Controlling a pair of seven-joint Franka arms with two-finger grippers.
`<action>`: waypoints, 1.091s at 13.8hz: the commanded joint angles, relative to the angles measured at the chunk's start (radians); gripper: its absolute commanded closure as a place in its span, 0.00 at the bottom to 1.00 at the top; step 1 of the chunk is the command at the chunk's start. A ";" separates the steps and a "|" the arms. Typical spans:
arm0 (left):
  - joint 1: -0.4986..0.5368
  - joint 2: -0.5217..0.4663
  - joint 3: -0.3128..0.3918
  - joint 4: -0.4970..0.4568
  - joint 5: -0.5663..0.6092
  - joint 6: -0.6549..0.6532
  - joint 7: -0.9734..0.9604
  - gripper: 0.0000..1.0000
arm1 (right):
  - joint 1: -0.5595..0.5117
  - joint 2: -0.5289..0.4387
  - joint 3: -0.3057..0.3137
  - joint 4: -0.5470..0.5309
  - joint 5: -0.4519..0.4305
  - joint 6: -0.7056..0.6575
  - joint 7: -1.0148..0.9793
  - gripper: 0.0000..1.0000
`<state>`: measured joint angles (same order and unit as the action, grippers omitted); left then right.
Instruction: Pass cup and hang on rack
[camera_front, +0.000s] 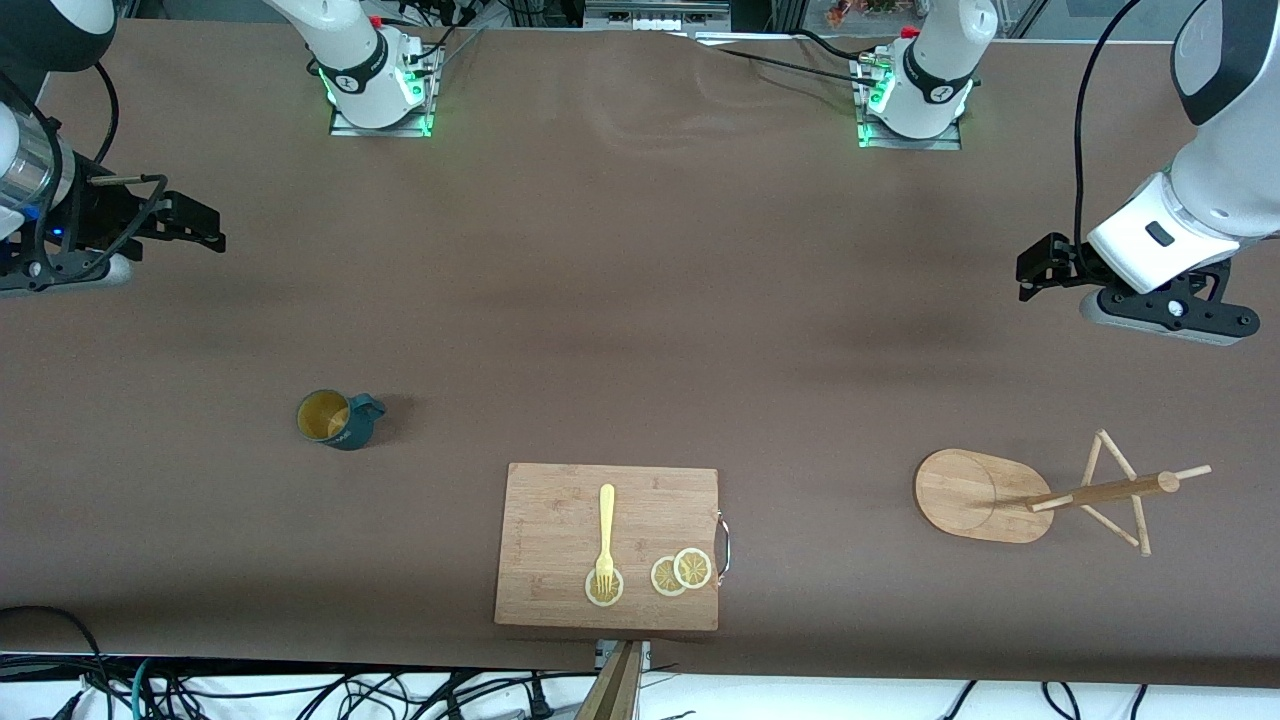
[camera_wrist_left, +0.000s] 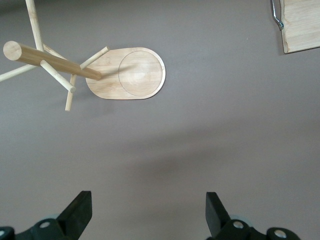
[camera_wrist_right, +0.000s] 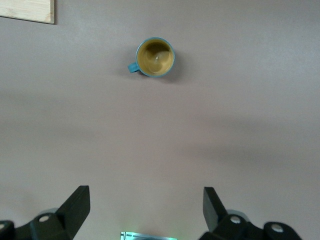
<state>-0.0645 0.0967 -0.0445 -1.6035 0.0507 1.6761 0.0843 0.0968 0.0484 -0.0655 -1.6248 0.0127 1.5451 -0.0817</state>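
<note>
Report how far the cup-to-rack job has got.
Nothing is done yet. The cup stands upright on the table toward the right arm's end, untouched. Nothing is in hand: the right gripper and the left gripper hang open and empty. Pickup, handover and hanging on the rack all remain.

Bamboo cutting board (camera_front: 607, 545) on brown table (camera_front: 640, 300); yellow fork (camera_front: 605, 537) and three lemon slices (camera_front: 681, 572) on it, well apart from both pincers.

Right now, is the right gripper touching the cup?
Apart. In the right wrist view, the right gripper hangs open above bare table, with a wide stretch of brown surface between its fingers and the upright cup.
</note>
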 joint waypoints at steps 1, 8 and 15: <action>0.000 -0.003 0.002 0.017 -0.006 -0.021 0.022 0.00 | -0.037 -0.001 0.044 0.022 -0.028 -0.040 0.013 0.00; 0.000 -0.006 0.003 0.016 -0.006 -0.027 0.022 0.00 | -0.039 0.007 0.044 0.013 -0.049 -0.040 0.002 0.00; 0.000 -0.005 0.005 0.017 -0.006 -0.035 0.022 0.00 | -0.045 0.063 0.041 -0.257 -0.049 0.326 0.005 0.00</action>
<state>-0.0644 0.0966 -0.0427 -1.6019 0.0507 1.6645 0.0855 0.0743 0.0812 -0.0426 -1.8069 -0.0213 1.7551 -0.0816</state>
